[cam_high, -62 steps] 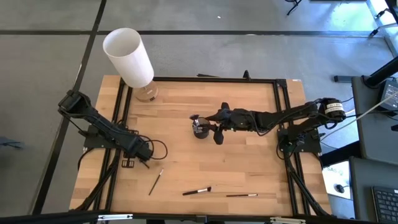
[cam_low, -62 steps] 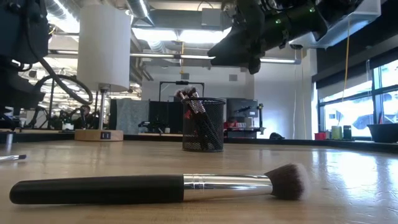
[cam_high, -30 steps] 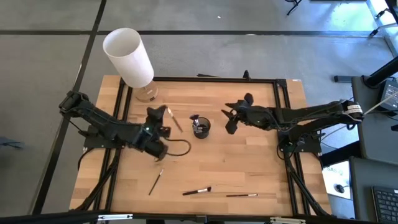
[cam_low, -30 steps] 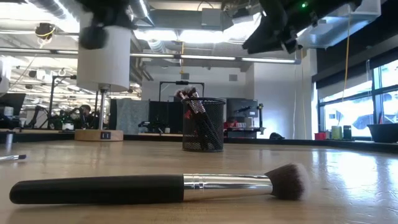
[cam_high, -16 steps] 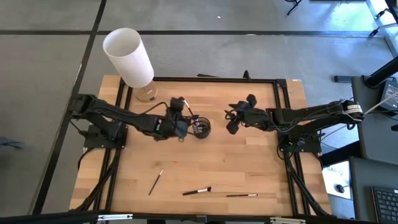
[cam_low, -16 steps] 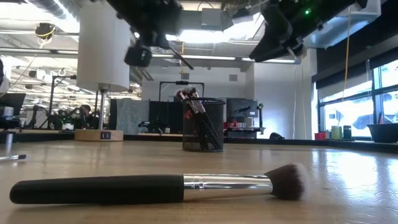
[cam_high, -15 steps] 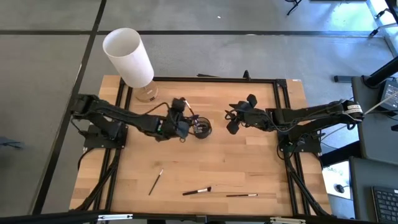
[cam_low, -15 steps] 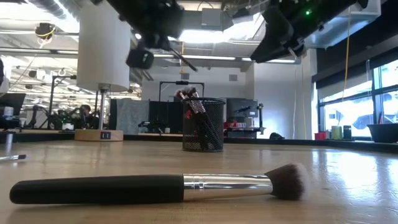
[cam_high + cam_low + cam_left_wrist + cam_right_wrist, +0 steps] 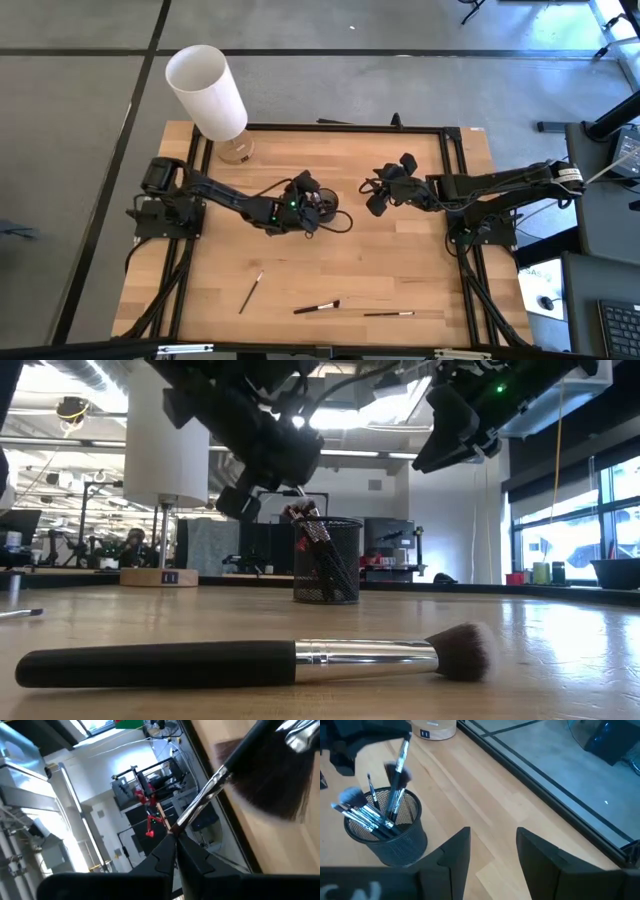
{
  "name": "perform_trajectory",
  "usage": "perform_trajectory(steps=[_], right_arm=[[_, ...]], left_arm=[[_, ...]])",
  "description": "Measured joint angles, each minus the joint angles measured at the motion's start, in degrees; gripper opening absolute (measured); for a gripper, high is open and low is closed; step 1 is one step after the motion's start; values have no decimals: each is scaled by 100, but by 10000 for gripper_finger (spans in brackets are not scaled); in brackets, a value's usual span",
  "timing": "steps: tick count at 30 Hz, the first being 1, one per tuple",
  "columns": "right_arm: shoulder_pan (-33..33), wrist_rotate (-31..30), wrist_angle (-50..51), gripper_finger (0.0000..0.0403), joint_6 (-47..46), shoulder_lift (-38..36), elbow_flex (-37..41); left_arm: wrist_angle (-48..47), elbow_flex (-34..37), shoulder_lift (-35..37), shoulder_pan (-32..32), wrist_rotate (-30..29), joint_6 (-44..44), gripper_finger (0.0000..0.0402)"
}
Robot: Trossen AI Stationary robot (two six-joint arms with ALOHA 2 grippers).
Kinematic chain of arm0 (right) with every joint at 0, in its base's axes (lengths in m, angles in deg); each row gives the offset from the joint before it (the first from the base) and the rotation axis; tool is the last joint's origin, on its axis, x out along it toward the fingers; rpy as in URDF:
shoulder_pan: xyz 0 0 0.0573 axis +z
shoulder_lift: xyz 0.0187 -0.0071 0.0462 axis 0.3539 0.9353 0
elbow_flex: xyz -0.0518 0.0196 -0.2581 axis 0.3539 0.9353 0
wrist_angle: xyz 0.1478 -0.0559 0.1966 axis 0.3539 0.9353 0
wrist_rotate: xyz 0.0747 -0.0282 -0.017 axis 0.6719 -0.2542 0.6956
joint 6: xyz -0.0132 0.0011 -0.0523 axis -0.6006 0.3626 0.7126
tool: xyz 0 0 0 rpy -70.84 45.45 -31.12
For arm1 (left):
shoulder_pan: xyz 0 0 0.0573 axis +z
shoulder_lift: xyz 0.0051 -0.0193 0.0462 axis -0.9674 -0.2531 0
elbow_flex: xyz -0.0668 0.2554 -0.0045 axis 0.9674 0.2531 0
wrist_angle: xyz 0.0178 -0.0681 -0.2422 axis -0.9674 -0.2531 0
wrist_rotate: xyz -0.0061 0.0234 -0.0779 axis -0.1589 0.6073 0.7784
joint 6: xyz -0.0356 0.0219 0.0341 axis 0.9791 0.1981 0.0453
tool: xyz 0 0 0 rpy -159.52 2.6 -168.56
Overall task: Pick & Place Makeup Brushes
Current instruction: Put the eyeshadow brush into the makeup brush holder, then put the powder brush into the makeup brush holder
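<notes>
A black mesh cup (image 9: 326,206) (image 9: 327,560) (image 9: 385,830) stands mid-table with several makeup brushes upright in it. My left gripper (image 9: 303,205) (image 9: 173,836) hovers over the cup's left rim, shut on one thin brush (image 9: 400,765) that slants down into the cup. My right gripper (image 9: 376,202) (image 9: 492,850) hangs open in the air just right of the cup. Three brushes lie flat near the table's near edge: a small one (image 9: 250,292), a black-handled one with a fluffy head (image 9: 316,307) (image 9: 250,660), and a thin one (image 9: 388,314). My left gripper pinches the thin brush between its two fingers at its upper end (image 9: 175,827), right beside the silver ferrule (image 9: 207,787). The fingers come from above and from the table's left. The brush slants down below them, and its dark lower end (image 9: 391,810) reaches inside the cup's rim among the other brushes.
A white-shaded lamp (image 9: 205,90) stands on a round wooden base (image 9: 237,150) at the table's far left corner. A black frame (image 9: 340,128) runs along the table's edges. Bare wood lies between the cup and the near brushes.
My left gripper has swung from the table's left toward the cup, carrying the thin brush, and has come up over the rim. The brush has gone from held in the air left of the cup to slanting into it. My right gripper has drawn back from the cup.
</notes>
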Motion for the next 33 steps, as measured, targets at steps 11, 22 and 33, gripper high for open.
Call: perform_trajectory(steps=[11,22,33], right_arm=[[0,15,219,158,-200,2,0],[213,9,305,158,-663,2,436],[251,196,-388,158,-857,4,800]], left_arm=[[231,0,244,-92,26,740,78],[-1488,0,1524,-1119,1234,3603,108],[-3347,0,1932,-1348,6482,10389,83]])
